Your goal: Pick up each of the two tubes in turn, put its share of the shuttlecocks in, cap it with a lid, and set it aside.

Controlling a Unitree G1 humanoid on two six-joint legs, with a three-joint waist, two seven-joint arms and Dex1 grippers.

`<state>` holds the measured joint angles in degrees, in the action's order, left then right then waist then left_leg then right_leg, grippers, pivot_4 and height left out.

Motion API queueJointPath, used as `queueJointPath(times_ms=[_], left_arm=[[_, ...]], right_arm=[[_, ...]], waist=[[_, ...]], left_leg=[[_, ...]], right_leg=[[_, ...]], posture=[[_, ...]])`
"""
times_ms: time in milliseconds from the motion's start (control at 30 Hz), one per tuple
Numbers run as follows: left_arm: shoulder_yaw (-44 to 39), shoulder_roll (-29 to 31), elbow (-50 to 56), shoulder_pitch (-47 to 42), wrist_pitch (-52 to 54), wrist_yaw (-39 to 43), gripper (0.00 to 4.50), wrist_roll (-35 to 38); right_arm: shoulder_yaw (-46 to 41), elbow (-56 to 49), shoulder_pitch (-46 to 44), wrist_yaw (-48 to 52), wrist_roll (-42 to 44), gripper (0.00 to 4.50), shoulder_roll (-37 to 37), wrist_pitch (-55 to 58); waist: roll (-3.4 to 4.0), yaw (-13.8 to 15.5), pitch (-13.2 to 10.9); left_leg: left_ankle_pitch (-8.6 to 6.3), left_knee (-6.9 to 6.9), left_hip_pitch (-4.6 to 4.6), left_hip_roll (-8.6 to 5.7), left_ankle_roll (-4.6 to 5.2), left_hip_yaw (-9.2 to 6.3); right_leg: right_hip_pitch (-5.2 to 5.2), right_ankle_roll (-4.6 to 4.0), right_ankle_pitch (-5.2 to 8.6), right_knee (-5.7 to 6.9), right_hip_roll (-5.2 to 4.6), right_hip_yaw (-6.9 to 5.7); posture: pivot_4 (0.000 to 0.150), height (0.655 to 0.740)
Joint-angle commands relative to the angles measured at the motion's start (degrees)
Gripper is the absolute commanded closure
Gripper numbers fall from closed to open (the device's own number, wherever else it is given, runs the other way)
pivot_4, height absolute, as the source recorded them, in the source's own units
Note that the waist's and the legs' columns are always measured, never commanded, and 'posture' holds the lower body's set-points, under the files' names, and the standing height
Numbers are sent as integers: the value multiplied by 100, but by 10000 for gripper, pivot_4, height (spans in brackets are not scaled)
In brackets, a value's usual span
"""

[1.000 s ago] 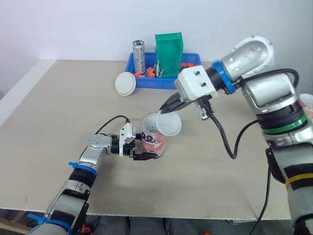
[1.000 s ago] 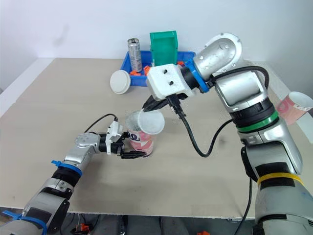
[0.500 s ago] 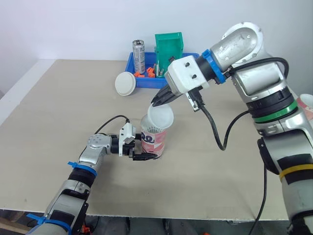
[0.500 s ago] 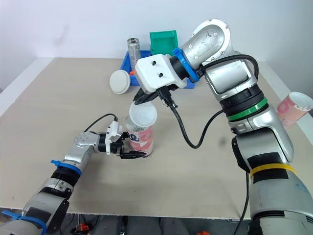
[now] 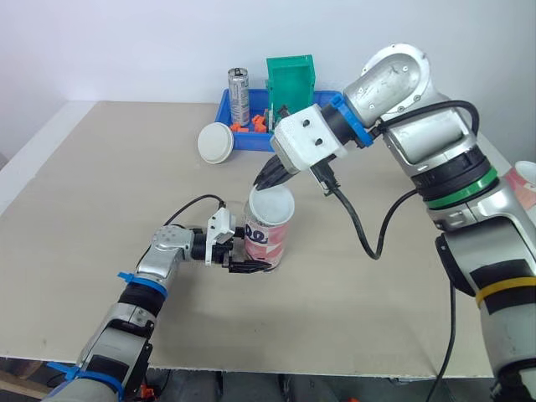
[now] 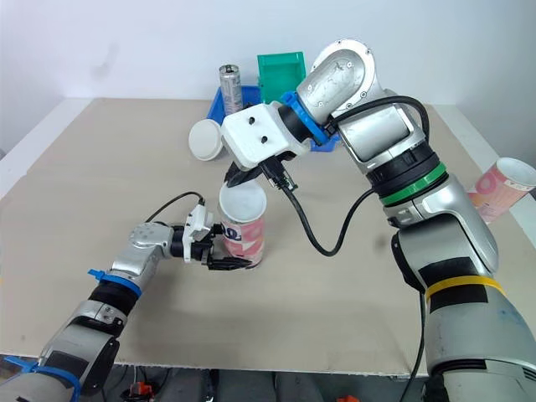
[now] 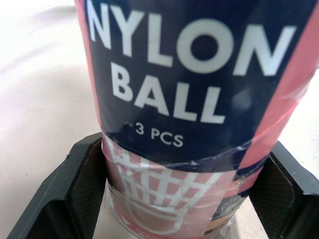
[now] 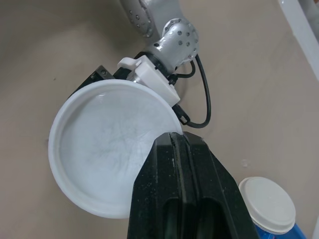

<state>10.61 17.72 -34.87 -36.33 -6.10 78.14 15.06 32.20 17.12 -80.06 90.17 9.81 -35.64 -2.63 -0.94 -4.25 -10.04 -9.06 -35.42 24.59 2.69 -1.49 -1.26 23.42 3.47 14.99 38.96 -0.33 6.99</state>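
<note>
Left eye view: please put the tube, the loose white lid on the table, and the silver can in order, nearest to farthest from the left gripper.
1. Tube: clamped in the left gripper, table centre.
2. Loose white lid: on the table beyond, left of the blue tray.
3. Silver can: upright in the blue tray, far edge.

tube (image 5: 268, 240): pink and navy, white lettering, net pattern | lid (image 5: 271, 203): white | tray (image 5: 247, 142): blue | bin (image 5: 290, 84): green

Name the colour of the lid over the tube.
White; the lid over the tube shows best in the right wrist view.
</note>
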Motion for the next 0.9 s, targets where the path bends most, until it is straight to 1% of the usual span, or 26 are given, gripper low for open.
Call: queueJointPath(times_ms=[33, 400, 600, 800, 900], left_arm=[[55, 44, -27, 6, 97, -43, 6652, -180], [35, 36, 3, 52, 105, -97, 6652, -170], [24, 24, 0, 63, 95, -118, 6652, -168], [-10, 23, 60, 88, 122, -139, 6652, -154], [-23, 32, 92, 104, 139, -152, 6652, -150]], right_arm=[[55, -110, -100, 233, 36, 44843, -81, -166], [192, -221, -81, 233, 49, 44843, -92, -393], [170, -517, 247, 233, 65, 44843, 34, -663], [297, -515, 513, 233, -440, 44843, 81, -1019], [154, -397, 474, 169, -586, 44843, 297, -1047]], waist=[[0, 0, 0], [-2, 0, -2], [-4, 0, -2], [-4, 9, -2], [-4, 7, -2]], left_leg=[[0, 0, 1, 0, 0, -1], [-1, 1, 6, -1, 0, -3], [-1, 1, 7, -1, -1, -5], [-1, 1, 6, -2, -1, -8], [-1, 1, 4, -2, -1, -12]], right_leg=[[0, 0, 2, 0, 0, 0], [3, 1, 5, 0, 0, 0], [2, 2, 6, 0, 0, -2], [1, 3, 6, 0, 0, -4], [-2, 2, 7, -1, 0, -8]], posture=[[1500, 7362], [1500, 7362], [1500, 7362], [1500, 7362], [1500, 7362]])
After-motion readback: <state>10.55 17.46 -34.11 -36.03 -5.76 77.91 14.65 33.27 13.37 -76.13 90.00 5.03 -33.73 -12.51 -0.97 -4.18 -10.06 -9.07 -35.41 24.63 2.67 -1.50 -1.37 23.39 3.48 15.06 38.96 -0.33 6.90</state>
